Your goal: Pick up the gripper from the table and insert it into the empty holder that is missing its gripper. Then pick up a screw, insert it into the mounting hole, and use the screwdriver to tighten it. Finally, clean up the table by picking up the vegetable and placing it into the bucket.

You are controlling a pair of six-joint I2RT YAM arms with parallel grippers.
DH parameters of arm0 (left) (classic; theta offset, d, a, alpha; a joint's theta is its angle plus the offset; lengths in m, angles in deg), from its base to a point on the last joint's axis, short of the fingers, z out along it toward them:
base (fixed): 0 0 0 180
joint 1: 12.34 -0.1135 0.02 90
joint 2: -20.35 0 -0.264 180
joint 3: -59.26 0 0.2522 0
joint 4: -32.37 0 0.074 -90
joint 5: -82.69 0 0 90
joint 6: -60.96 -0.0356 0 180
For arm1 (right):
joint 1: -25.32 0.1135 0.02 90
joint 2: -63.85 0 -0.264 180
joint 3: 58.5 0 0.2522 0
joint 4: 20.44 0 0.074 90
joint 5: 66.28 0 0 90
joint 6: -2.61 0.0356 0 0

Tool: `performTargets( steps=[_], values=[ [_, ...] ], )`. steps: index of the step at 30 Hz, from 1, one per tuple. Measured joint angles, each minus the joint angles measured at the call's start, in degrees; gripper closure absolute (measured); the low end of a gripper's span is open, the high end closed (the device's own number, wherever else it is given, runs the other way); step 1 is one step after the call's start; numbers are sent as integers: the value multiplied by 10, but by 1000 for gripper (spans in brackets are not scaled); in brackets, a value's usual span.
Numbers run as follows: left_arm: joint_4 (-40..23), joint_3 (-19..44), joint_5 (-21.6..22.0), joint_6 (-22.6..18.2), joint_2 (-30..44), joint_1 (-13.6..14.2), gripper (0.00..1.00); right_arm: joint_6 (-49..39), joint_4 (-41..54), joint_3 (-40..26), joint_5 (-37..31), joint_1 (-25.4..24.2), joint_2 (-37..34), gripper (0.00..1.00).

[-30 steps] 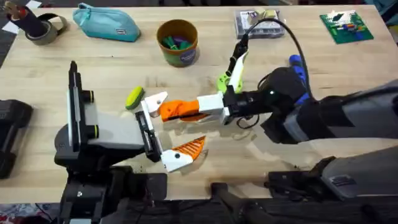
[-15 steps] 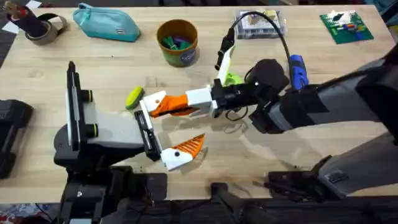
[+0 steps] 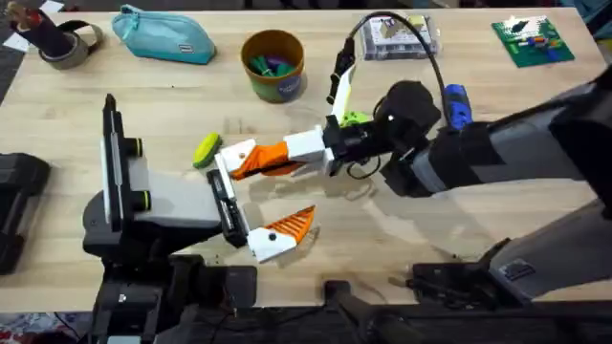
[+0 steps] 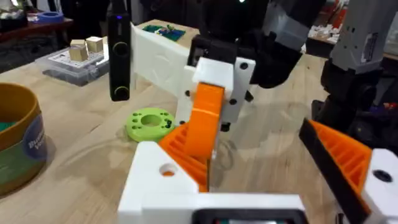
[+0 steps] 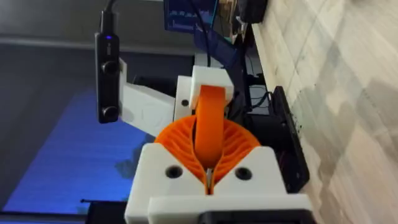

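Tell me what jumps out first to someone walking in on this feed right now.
The right pincer, white and orange, reaches across mid-table and is shut on the gripper, pressing it toward the upper holder of the stand. Just below, the lower holder already carries its own orange finger. Behind them at the far edge stands the bucket, with the teal pouch to its left.

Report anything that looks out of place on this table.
The yellow-green vegetable lies loose on the table beside the holder, not in the bucket. The right gripper is shut on the orange gripper at that holder.
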Motion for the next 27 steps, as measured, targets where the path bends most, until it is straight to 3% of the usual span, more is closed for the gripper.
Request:
performTargets(
  steps=[11,27],
  values=[
    [0,0,2,2,0,0,14,0,7,-46,56,-17,-34,986],
    [0,0,2,2,0,0,15,0,9,-49,64,-18,-35,988]
  ],
)
